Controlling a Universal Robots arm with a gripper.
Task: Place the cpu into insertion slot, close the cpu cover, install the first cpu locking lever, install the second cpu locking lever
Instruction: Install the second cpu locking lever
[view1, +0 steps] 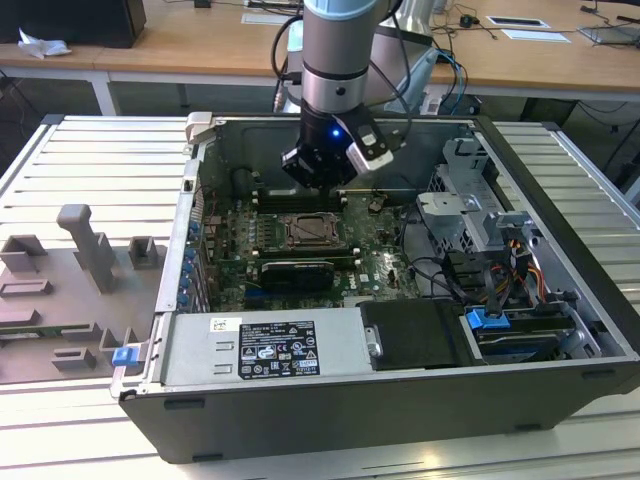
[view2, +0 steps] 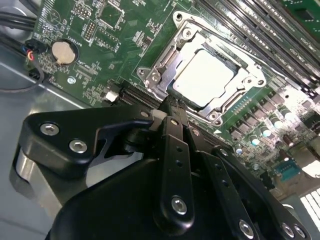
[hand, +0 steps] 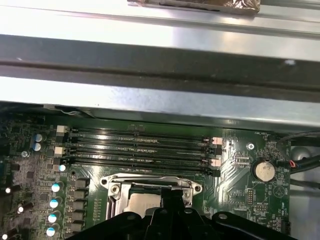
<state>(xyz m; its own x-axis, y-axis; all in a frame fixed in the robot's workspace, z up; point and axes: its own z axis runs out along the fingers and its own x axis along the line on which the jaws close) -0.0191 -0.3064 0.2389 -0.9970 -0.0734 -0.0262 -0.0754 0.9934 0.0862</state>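
While the cpu (view2: 202, 77) sits under the cpu cover (view2: 165, 65), the fingers' (view2: 172, 112) state is unclear.

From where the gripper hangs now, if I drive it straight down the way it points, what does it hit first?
Most likely the cpu cover, closed over the cpu in the socket; the gripper points at the frame's near edge. Depth is unclear, so the motherboard beside it could come first.

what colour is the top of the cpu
Pale silvery white, on the cpu sitting in its socket; clearest in the second wrist view.
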